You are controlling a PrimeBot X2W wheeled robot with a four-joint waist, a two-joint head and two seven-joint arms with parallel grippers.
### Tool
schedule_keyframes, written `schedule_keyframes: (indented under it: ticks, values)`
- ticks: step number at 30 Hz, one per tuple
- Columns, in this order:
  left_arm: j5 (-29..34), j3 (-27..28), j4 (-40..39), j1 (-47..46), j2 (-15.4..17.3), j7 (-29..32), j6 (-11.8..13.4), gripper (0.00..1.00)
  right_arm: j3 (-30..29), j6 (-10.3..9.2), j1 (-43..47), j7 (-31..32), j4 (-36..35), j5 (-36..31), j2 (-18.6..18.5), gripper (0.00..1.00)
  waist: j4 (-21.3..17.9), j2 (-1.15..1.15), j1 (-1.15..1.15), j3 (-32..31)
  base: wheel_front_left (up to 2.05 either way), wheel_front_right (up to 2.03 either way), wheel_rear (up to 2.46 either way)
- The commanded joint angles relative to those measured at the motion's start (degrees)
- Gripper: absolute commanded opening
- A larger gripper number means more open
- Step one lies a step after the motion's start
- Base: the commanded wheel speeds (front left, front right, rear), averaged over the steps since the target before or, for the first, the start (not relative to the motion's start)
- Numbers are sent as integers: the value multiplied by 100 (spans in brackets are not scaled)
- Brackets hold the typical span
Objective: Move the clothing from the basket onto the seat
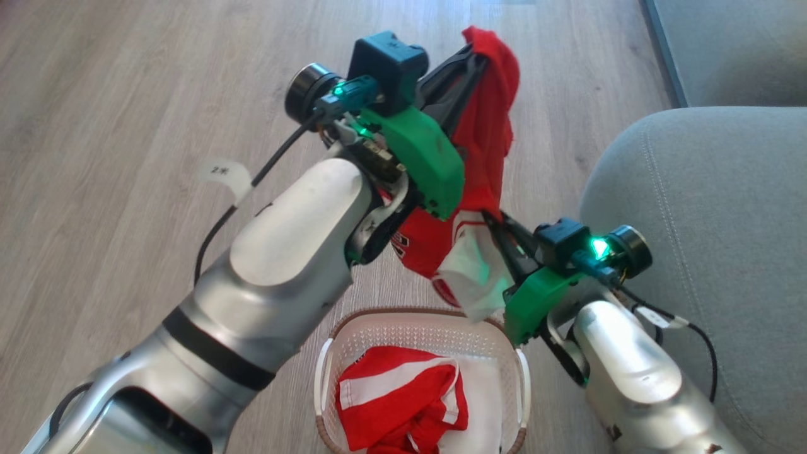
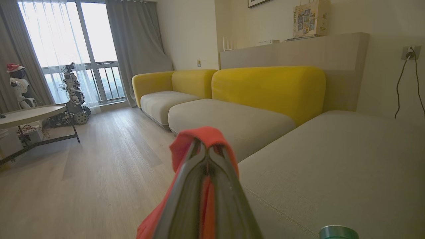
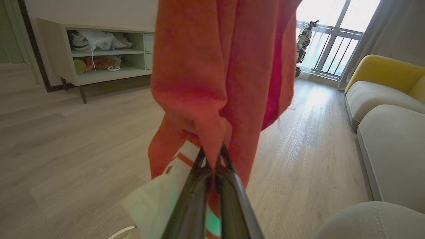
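My left pincer (image 1: 477,60), clamped on the red garment (image 1: 488,145) at its top, upper centre, and right pincer (image 1: 490,219), clamped on its lower end, hold it lengthwise top-to-bottom above the basket (image 1: 378,315); the seat (image 1: 706,221) lies at frame right, nearer my right arm.

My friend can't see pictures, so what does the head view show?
The left gripper, high, and the right gripper, lower, hold a red garment above a white basket. More red clothing lies in the basket; a grey seat is at the right.
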Motion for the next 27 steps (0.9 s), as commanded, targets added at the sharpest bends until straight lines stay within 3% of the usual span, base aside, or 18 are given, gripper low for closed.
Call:
schedule_keyframes:
  ticks: [1,3,4,18,27]
  values:
    - [-59,289,-119,-166,184,-72,40,42,-48,41,-210,-32,-272,35,68,0,-37,0,0,7,0,0,0]
    - [-91,310,-67,-72,262,-93,52,84,-149,41,-195,-32,-350,36,19,0,-77,0,0,16,0,0,0]
    - [-109,324,-35,-19,302,-108,60,100,-195,41,-198,-32,-400,24,-21,0,-106,0,0,24,0,0,0]
    - [-228,204,176,946,469,-641,67,100,-819,41,-409,-32,-1010,-161,-770,0,-822,0,0,161,0,0,0]
    - [-136,-10,181,1332,422,-892,81,100,-1236,41,-495,-32,-1382,-205,-1216,0,-1755,0,0,403,0,0,0]
